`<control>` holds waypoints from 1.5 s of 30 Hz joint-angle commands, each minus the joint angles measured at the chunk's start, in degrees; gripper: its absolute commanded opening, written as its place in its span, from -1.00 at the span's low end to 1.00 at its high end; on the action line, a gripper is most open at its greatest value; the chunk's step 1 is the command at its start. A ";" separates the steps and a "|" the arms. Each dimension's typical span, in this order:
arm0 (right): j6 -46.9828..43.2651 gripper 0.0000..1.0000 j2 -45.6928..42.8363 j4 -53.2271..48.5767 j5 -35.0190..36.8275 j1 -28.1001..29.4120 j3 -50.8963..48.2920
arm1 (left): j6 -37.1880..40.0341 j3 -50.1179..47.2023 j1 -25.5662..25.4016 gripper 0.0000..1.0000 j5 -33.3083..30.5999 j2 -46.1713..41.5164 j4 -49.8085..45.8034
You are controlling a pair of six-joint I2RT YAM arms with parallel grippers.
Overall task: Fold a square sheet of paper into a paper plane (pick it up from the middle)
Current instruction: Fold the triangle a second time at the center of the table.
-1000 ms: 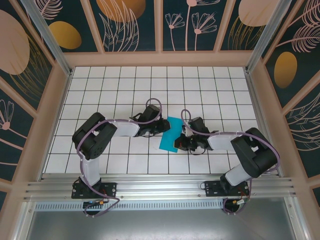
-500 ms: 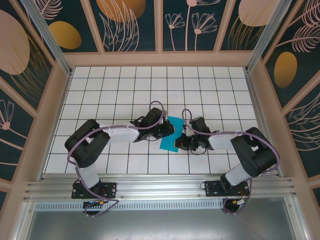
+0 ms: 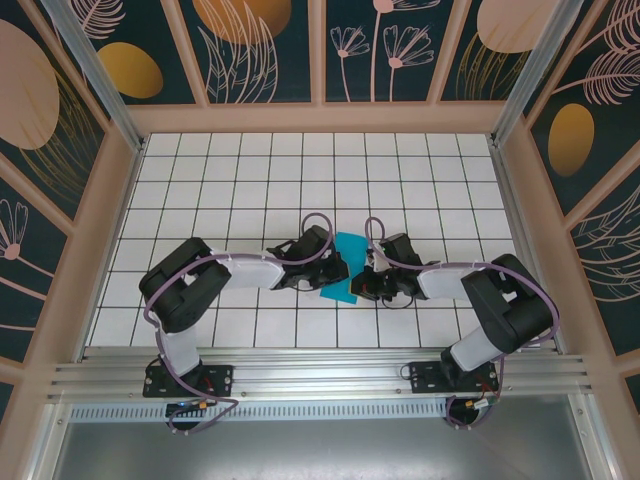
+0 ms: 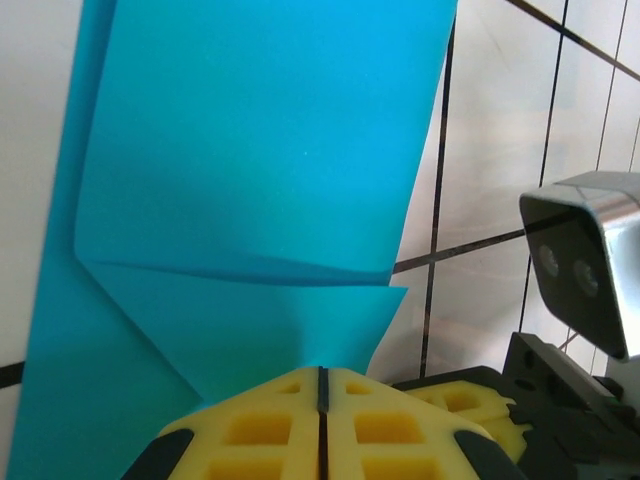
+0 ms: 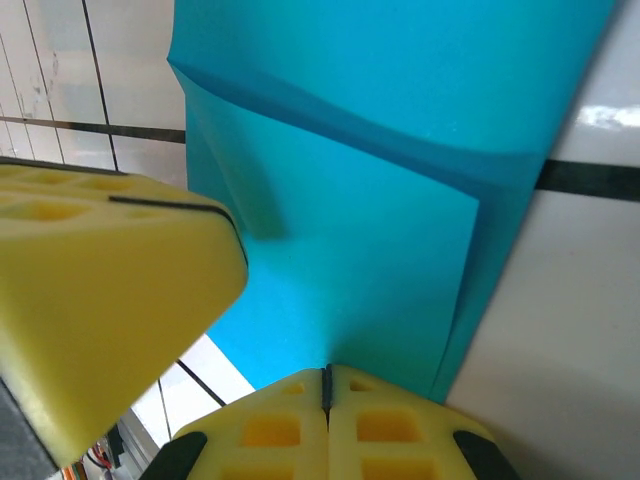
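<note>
My left hand [image 4: 322,372] is clenched, its pads pressed flat together with a pointed flap of the square sheet of paper [image 4: 260,150] running down beneath them, so I judge I am sliding them over that flap. My right hand [image 5: 326,372] is clenched too, and the sheet's edge meets its tips. It looks nipped there, though the pads hide the very edge. The sheet lies between my two hands, just ahead of both sets of tips, partly on the desk [image 4: 500,130] and partly lifted, with a crease across it and one layer doubled over. It is thin, almost weightless and limp rather than stiff: it bows where it leaves the desk, and I expect it would sag or twist if held by one corner. It looks smooth, so a light pinch could let it slide, yet a hard tug between my hands could tear or wrinkle it. The best hold, I reckon, is close to a crease or doubled edge, where it is firmest.
</note>
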 commanded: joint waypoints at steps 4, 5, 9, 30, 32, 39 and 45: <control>0.10 -1.00 0.78 -1.10 2.52 -0.64 -1.80 | -0.79 -1.66 -1.24 -0.73 0.16 0.07 -0.45; 0.14 -1.00 0.71 -1.06 2.53 -0.64 -1.80 | -0.46 -1.59 -1.32 -0.71 0.95 0.30 -0.19; 0.23 -1.00 0.66 -1.11 2.49 -0.64 -2.06 | 0.58 -1.56 -1.45 -0.66 1.62 1.49 -0.55; -2.14 -1.00 -0.11 -3.91 3.26 -0.55 -3.28 | -2.93 1.57 -1.25 -0.70 -13.11 2.80 -9.24; -2.67 -1.00 0.14 -4.34 3.49 -0.58 -3.14 | -2.81 2.10 -1.02 -0.70 -12.96 2.97 -9.10; -4.09 -1.00 0.83 -4.88 2.66 -0.56 -3.47 | -2.54 4.31 -0.40 -0.69 -12.61 3.51 -8.64; -4.82 -1.00 1.07 -5.05 2.41 -0.64 -3.73 | -1.41 5.54 0.79 -0.69 -12.01 3.68 -8.98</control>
